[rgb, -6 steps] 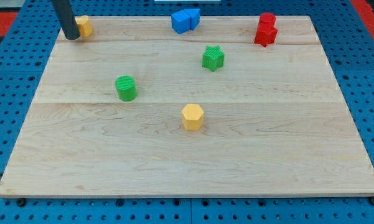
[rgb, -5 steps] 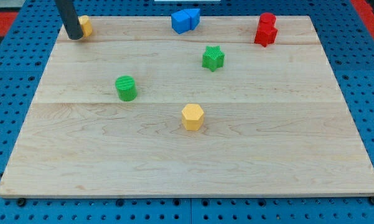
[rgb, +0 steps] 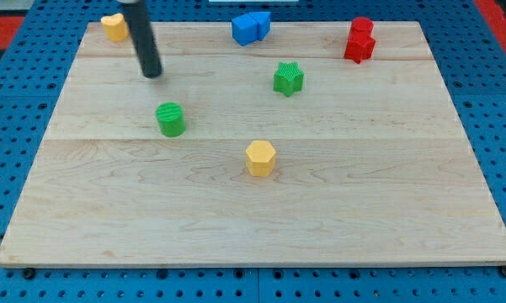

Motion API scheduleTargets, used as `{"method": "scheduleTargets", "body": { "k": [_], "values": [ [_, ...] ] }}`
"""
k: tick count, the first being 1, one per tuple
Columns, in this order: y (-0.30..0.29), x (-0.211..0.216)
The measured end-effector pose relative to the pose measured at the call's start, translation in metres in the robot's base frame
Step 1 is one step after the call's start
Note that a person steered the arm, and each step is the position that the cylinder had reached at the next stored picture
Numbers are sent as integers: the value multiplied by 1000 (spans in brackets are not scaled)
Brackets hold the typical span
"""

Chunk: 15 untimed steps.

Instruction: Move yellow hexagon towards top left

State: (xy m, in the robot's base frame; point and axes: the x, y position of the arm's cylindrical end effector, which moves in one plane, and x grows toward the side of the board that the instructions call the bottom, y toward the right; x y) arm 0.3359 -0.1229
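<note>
The yellow hexagon (rgb: 260, 157) lies near the middle of the wooden board (rgb: 362, 194), a little below centre. My tip (rgb: 153, 73) is moving fast over the board in the upper left part, above the green cylinder (rgb: 171, 119) and well up and left of the hexagon. The rod leans up toward the view's top. A second yellow block (rgb: 114, 26) sits in the top left corner, left of the rod.
A green star (rgb: 288, 77) lies right of centre in the upper half. Two blue blocks (rgb: 250, 26) touch at the top edge. Two red blocks (rgb: 359, 39) touch at the top right.
My tip has slid from beside the top left yellow block toward the view's right and down, and is still moving, above the green cylinder. That yellow block now shows whole. It has moved a little toward the view's top; no other block has clearly moved.
</note>
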Motion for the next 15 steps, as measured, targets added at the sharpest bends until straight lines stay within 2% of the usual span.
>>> {"method": "scheduleTargets", "body": {
  "k": [2,3,4,6,7,10,12,13,14,15],
  "values": [
    [205,83],
    [248,140],
    [212,167],
    [101,147],
    [69,135],
    [49,98],
    [6,78],
    [-12,49],
    [-12,27],
    [25,33]
  ]
}}
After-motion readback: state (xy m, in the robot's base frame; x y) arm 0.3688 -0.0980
